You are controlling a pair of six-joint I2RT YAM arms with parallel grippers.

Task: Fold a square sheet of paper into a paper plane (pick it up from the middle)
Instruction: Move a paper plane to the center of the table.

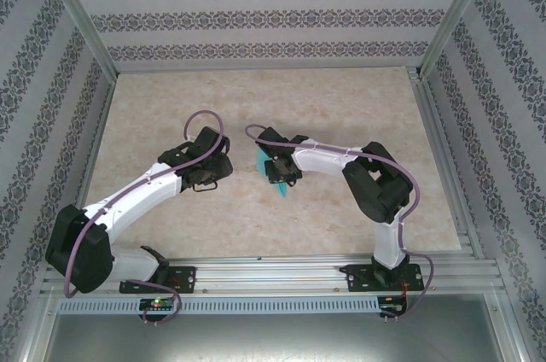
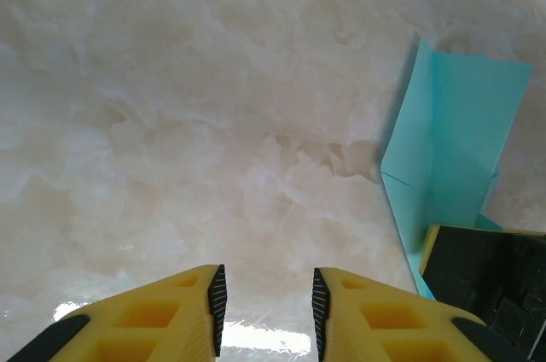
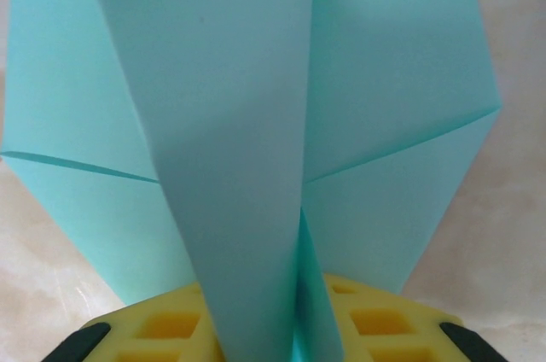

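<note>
The turquoise-blue paper, folded with creases and a raised flap, stands upright mid-table at my right gripper. In the right wrist view the folded paper rises from between the yellow fingers. The fingers stand apart, the paper's layers splay between them, and the pads are hidden. My left gripper hangs just left of the paper, apart from it. In the left wrist view it is open over bare table, with the paper at the right edge beside the right gripper's finger.
The marble-patterned table is bounded by patterned walls with aluminium posts at the corners. A metal rail with both arm bases runs along the near edge.
</note>
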